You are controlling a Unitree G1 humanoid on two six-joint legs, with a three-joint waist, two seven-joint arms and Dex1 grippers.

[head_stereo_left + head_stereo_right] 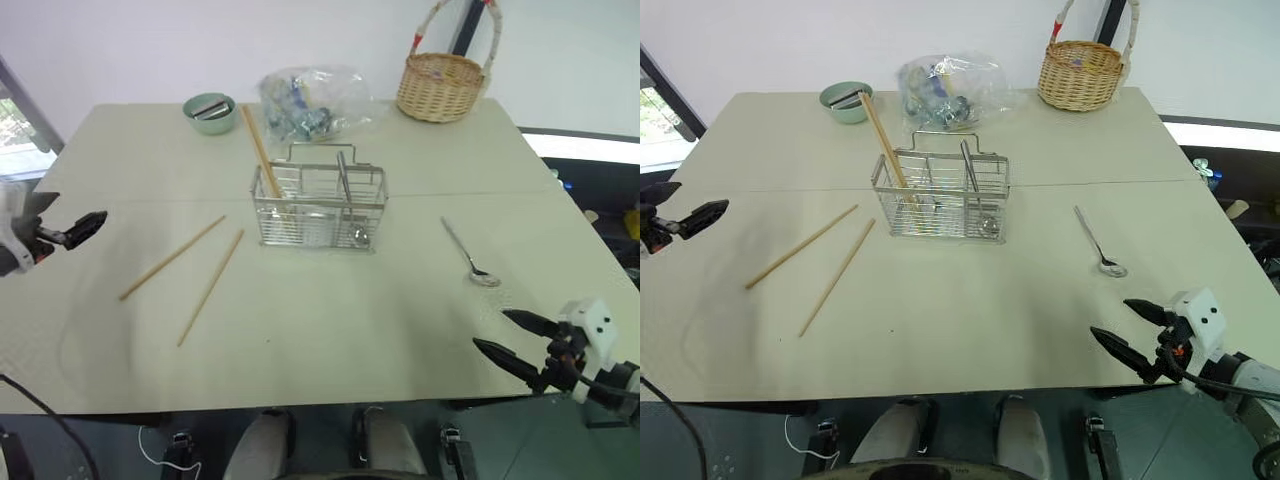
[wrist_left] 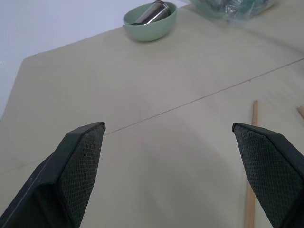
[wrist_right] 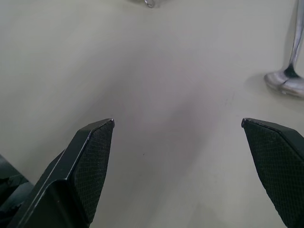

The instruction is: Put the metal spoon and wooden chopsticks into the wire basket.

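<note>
The wire basket (image 1: 320,206) stands mid-table with wooden chopsticks (image 1: 262,150) leaning out of its left compartment. Two more wooden chopsticks (image 1: 172,257) (image 1: 211,286) lie flat on the table to its left. To the basket's right, the metal spoon (image 1: 468,252) lies bowl toward me. My left gripper (image 1: 70,212) hovers open at the table's left edge, well away from the loose chopsticks; one chopstick (image 2: 251,166) shows beside its fingers in the left wrist view. My right gripper (image 1: 492,330) is open and empty near the front right, short of the spoon (image 3: 285,83).
At the back stand a green bowl (image 1: 210,112) holding a metal item, a clear plastic bag (image 1: 310,100) of small things, and a tan wicker basket (image 1: 440,86). The table's right edge (image 1: 590,250) lies well away from the spoon.
</note>
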